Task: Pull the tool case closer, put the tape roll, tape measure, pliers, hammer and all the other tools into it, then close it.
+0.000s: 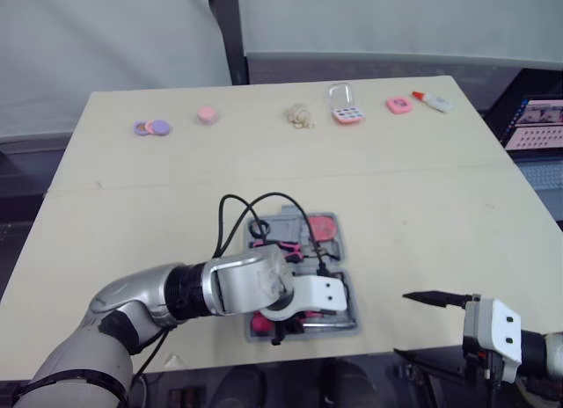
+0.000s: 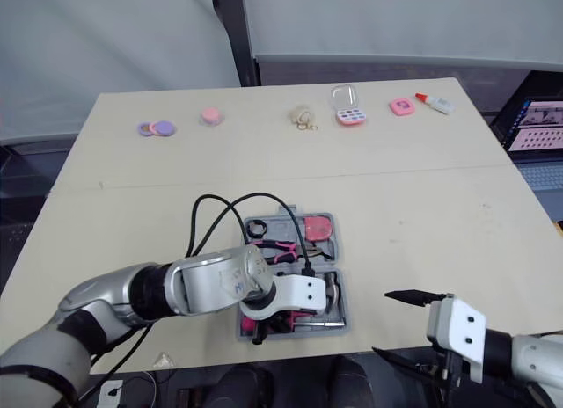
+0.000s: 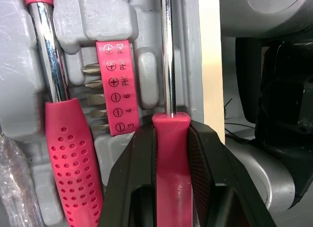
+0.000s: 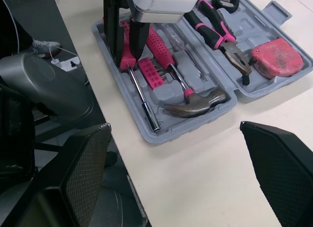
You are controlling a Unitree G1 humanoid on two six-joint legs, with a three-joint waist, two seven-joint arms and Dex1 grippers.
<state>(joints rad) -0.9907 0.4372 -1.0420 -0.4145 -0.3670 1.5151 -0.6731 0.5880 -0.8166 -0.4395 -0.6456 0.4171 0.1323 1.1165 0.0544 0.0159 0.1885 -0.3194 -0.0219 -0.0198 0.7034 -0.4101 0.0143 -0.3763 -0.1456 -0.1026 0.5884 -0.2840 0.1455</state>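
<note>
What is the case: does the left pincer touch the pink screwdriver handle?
Touching. The left wrist view shows the left pincer clamped on the pink screwdriver handle, without gap.

Bright, even indoor light, faint soft shadows on the table [image 1: 422, 206], glints on the hammer [image 3: 61, 129] shaft

One tool case [image 4: 193, 123], one hammer [image 4: 164, 53], one pliers [image 4: 225, 38], one tape measure [image 4: 276, 56], one screwdriver [image 3: 171, 153].

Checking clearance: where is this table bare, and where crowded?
Bare: the beige tabletop between the far row of small trinkets and the open grey plastic tool case, and right of it. Crowded: the case, where the left gripper holds a pink-handled screwdriver.
</note>
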